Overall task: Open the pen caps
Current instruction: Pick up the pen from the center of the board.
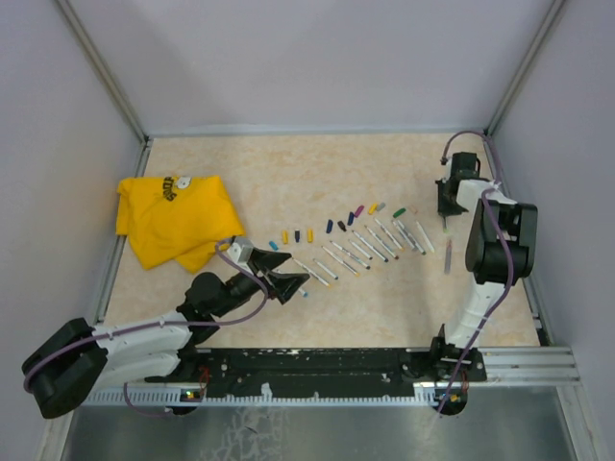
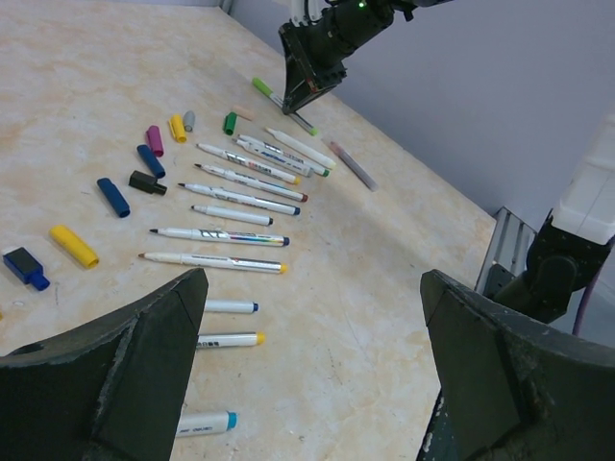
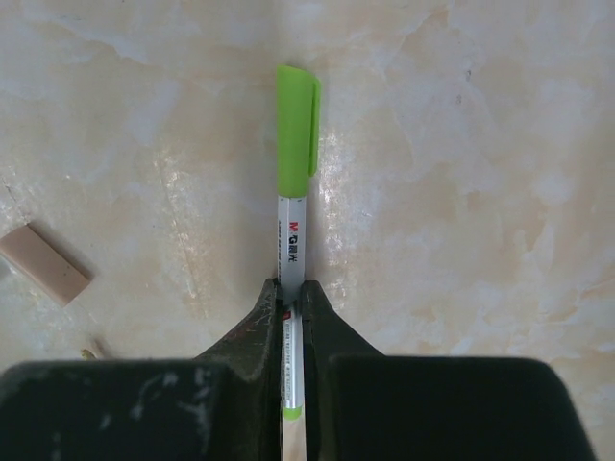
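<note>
My right gripper point(image 3: 292, 293) is shut on the whitish barrel of a pen point(image 3: 291, 235) whose light green cap point(image 3: 296, 125) is still on, pointing away from the fingers. In the top view this gripper point(image 1: 449, 206) sits at the far right of the pen row. Loose pen caps lie in a curved line: blue point(image 2: 112, 196), yellow point(image 2: 74, 245), black point(image 2: 146, 182), magenta point(image 2: 154, 140), green point(image 2: 230, 122). Uncapped pens point(image 2: 240, 199) lie side by side below them. My left gripper point(image 2: 312, 279) is open above the table near the row's left end, holding nothing.
A crumpled yellow cloth point(image 1: 178, 221) lies at the left. A small tan block point(image 3: 43, 262) rests on the table left of the held pen. One dull purple pen point(image 1: 448, 257) lies apart at the right. A black rail point(image 1: 317, 365) runs along the near edge.
</note>
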